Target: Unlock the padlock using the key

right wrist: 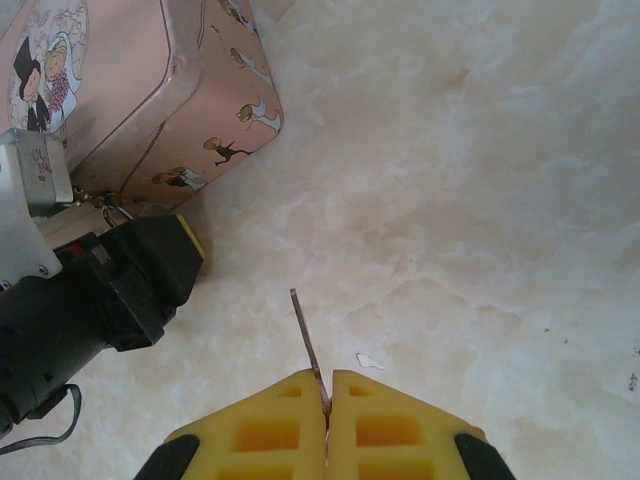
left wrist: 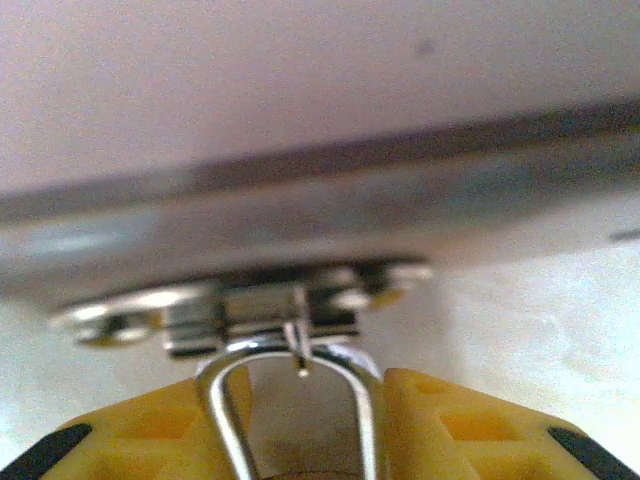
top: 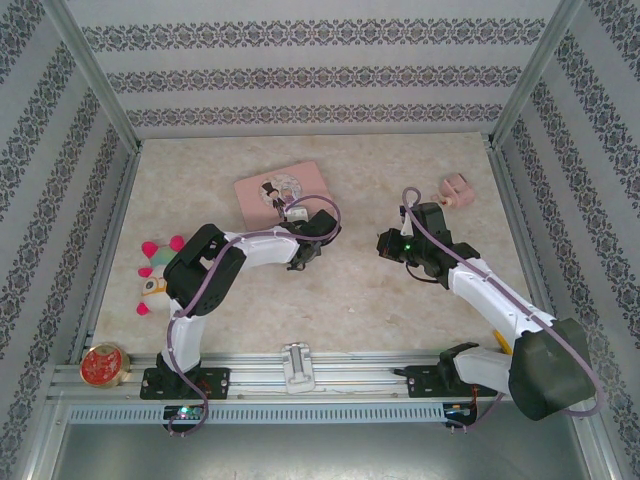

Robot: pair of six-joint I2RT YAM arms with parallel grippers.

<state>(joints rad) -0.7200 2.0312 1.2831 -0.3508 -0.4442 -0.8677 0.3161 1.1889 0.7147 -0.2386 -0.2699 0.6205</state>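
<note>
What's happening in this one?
The left gripper is at the edge of the pink tin, its fingers either side of the padlock shackle; whether it grips yet is unclear. The right gripper hangs apart over the table, shut on the key, which has not reached the padlock.

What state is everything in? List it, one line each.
pink tin, lid shut
padlock, shackle hooked through tin's hasp
right end effector, shut on key
key, tip sticking out free
left end effector, fingers flanking shackle, grip unclear
</note>
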